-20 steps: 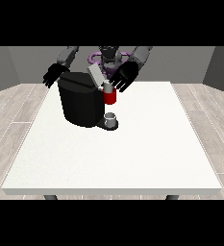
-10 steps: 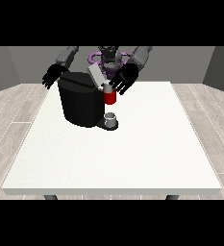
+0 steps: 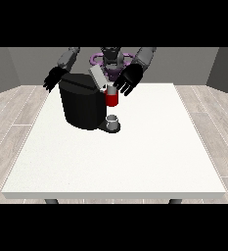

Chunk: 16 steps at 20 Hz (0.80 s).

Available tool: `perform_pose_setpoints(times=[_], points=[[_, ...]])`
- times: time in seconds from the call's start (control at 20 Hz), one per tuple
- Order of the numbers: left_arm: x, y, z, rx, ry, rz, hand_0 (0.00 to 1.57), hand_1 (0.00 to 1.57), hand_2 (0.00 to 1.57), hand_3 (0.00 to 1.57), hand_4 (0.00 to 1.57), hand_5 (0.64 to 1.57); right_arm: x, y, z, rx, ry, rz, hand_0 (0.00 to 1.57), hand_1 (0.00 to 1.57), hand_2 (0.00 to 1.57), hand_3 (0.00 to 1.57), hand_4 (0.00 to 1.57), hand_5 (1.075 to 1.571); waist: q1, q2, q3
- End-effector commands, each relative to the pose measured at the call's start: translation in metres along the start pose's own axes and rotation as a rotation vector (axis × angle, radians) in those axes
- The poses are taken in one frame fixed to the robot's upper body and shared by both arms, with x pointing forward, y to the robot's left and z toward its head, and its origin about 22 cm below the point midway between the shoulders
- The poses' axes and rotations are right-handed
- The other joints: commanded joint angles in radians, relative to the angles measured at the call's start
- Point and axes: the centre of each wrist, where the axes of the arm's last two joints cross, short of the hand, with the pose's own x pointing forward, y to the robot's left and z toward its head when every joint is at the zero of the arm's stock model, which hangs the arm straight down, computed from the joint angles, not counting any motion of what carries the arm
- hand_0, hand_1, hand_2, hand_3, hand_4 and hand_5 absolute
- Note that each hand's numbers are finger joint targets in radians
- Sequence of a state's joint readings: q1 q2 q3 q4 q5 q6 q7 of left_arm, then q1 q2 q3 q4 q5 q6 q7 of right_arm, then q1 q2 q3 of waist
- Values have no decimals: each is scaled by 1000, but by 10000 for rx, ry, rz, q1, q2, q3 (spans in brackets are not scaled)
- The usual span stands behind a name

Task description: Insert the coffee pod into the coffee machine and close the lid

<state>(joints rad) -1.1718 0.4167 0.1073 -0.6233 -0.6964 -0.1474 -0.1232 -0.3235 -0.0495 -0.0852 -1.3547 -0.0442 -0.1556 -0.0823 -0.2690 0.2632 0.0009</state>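
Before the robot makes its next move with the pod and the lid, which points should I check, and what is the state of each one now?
1. Lid of the coffee machine raised so the pod can go in: ok, it stands tilted up.
2. Hand at the view's right near the red part at the machine's front: ok, it is just above it.
3. Coffee pod in that hand or already in its slot: cannot tell.
4. Hand at the view's left out of the lid's way: ok, it is beside the machine's far corner.
5. Cup under the outlet: ok.
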Motion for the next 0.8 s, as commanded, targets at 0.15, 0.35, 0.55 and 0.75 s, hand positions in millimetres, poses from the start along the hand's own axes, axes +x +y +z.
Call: perform_pose_setpoints(times=[0.15,0.35,0.55,0.75], points=[[3,6,-1,189,-229,-324,1064,1064,1117,952,360,1571,1,13,-3,-19,-372,109,0,0,0,0,465,1571,189,199,-6],[-18,-4,6,-596,-173,-680,567,567,810,640,235,1571,17,18,-3,250,-29,70,0,0,0,0,419,1571,-124,59,-11],[-18,-10,7,-769,32,-988,0,0,0,0,0,1571,4,4,1,268,22,229,0,0,0,0,360,1571,-190,105,-8],[-16,-7,7,-1173,-85,-972,0,0,0,0,0,1571,-10,11,10,-269,290,14,0,0,0,0,387,1571,161,-306,-6]])
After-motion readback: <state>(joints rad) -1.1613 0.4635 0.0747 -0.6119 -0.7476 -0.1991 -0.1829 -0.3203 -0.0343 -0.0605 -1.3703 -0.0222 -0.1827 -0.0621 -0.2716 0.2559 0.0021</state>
